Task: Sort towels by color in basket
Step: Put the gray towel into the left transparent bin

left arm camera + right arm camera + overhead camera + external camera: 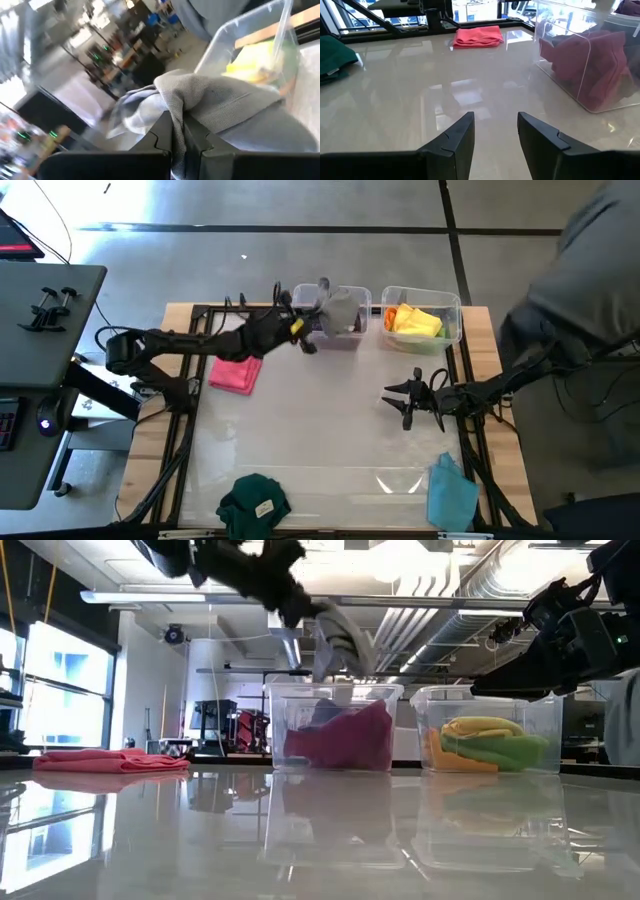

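Observation:
My left gripper [316, 323] is shut on a grey towel [342, 309] and holds it over the left clear bin [283, 700], which has a magenta cloth [345, 735] in it. The right clear bin [455, 310] holds yellow [420, 321], orange and light green cloths. A pink towel [235, 373] lies flat on the table's left, a dark green towel [255, 500] at the near edge, and a light blue towel [450, 492] at the near right. My right gripper [495, 130] is open above bare table, near the right edge. My left gripper pinches a bunched fold of the grey towel [176, 107] between its two fingers [200, 142]. It comes in slanting from the table's left and from above. The towel [345, 640] is lifted clear and hangs slack below the fingers over the left bin's open top.
Both bins stand side by side at the table's far edge. A dark frame [190, 430] runs along the table's sides. A person in grey [590, 260] stands beyond the far right corner. The glossy middle of the table [320, 425] lies bare between the arms.

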Tool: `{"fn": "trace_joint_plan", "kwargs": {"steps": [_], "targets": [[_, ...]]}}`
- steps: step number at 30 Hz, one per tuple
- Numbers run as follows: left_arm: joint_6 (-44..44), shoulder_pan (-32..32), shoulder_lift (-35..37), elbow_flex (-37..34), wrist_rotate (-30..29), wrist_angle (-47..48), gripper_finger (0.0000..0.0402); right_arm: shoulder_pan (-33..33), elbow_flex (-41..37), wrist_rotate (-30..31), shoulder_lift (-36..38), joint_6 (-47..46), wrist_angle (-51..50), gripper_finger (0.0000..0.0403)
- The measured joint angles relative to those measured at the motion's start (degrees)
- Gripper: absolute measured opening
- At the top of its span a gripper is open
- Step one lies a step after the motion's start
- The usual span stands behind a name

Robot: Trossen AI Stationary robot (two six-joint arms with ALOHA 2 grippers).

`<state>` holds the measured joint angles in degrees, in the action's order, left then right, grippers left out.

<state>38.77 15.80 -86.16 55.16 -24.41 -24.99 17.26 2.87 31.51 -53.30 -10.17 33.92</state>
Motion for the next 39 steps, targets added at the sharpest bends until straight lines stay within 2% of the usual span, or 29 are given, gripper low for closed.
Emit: {"fn": "trace_joint_plan", "kwargs": {"steps": [3, 7, 11, 18, 21, 25, 28, 34, 37, 39], "targets": [[-5.47, 4.08, -1.6, 0.0, 2.89, 0.65, 0.0005, 0.0, 0.0, 0.0, 0.0, -0.07, -0.44, 0.0144], [-11.52, 7.84, -3.99, 0.0, 3.22, 0.8, 0.0005, 0.0, 0.0, 0.18, 0.0, 0.1, -0.26, 0.0144], [-13.51, 9.53, -6.07, 0.0, 5.05, 1.22, 0.0011, 0.0, 0.0, 1.18, 0.0, -0.07, -0.23, 0.0144], [-14.41, 9.72, -7.72, 0.15, 4.3, 4.04, 0.0085, 0.0, 0.0, 1.38, 0.0, -0.31, -0.23, 0.0144], [-16.17, 9.69, -7.43, 2.13, 0.93, 10.33, 0.0118, 0.0, 0.0, 1.39, 0.0, -0.31, -0.23, 0.0144], [-18.54, 9.69, -7.36, 8.32, -2.3, 24.24, 0.0143, 0.02, 0.0, 1.46, 0.0, -0.4, -0.23, 0.0144], [-19.45, 9.11, -7.36, 12.69, -3.28, 32.44, 0.0146, 0.0, 0.0, 1.57, 0.0, -0.47, -0.23, 0.0144], [-20.11, 6.7, -7.34, 20.03, -3.73, 42.41, 0.014, 0.0, 0.0, 2.6, 0.0, -0.47, -0.23, 0.0144], [-21.43, 6.03, -7.3, 21.5, -2.88, 42.6, 0.013, 0.01, 0.0, 2.59, 0.0, -0.46, -0.23, 0.0144], [-22.69, 6.19, -7.33, 21.51, 0.97, 40.98, 0.0121, 0.0, 0.0, 2.59, 0.0, -0.4, -0.21, 0.0144]]}}
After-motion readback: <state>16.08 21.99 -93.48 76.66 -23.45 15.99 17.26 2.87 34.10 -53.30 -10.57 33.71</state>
